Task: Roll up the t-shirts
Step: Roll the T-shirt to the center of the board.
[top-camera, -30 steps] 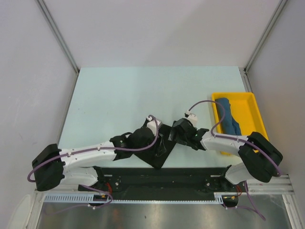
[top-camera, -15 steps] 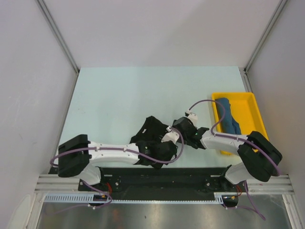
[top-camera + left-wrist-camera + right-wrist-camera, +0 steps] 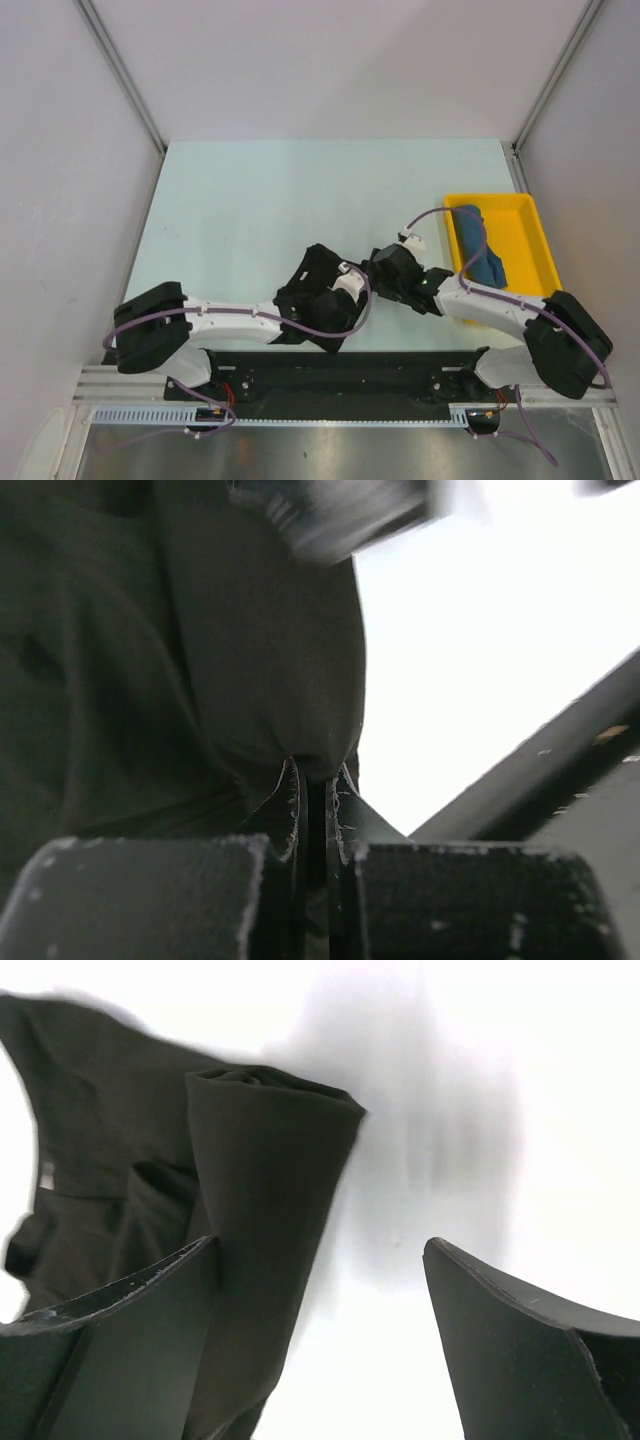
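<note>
The black t-shirt (image 3: 312, 283) lies bunched near the table's front edge, between my two grippers. In the left wrist view its cloth (image 3: 200, 660) gathers into the fingertips of my left gripper (image 3: 315, 778), which is shut on a fold. From above, the left gripper (image 3: 335, 305) sits on the shirt's right side. My right gripper (image 3: 320, 1250) stands open. A rolled part of the black shirt (image 3: 265, 1190) lies against its left finger (image 3: 150, 1310), with bare table between the fingers. The teal-blue t-shirt (image 3: 478, 252) lies rolled in the yellow tray (image 3: 525, 225).
The yellow tray stands at the right edge of the pale table (image 3: 250, 200). The black base rail (image 3: 340, 375) runs along the near edge, close in front of the shirt. Grey walls enclose the table on three sides.
My left arm came down onto the black shirt, and its jaws closed on the cloth. The shirt kept much the same shape and place. The right gripper stayed open.
</note>
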### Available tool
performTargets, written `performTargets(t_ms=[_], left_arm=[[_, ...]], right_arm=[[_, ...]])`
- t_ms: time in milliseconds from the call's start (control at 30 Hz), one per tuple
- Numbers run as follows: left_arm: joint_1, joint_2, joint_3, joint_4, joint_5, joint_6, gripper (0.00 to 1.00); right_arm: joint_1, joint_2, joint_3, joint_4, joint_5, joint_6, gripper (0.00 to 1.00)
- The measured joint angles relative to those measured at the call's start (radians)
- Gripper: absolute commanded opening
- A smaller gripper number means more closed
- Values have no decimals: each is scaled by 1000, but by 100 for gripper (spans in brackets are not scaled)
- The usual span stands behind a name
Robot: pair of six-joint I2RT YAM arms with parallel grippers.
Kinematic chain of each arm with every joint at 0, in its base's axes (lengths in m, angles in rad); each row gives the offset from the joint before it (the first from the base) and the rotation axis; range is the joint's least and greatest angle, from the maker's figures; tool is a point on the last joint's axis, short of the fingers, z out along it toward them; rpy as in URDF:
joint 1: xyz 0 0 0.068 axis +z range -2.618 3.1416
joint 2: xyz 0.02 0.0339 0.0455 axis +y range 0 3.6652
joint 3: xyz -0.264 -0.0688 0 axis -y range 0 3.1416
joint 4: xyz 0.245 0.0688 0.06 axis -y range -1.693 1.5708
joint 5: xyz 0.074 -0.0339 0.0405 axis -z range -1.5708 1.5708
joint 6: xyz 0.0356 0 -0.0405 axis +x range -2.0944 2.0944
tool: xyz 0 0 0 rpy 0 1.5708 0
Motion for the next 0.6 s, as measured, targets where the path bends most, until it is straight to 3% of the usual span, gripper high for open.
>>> performTargets(t_ms=[367, 600], left_arm=[[71, -14, -138, 357, 352, -146, 1], [214, -9, -264, 545, 542, -298, 1]], right_arm=[[-47, -344, -101, -104, 53, -2, 88], [-16, -393, -166, -158, 62, 24, 85]])
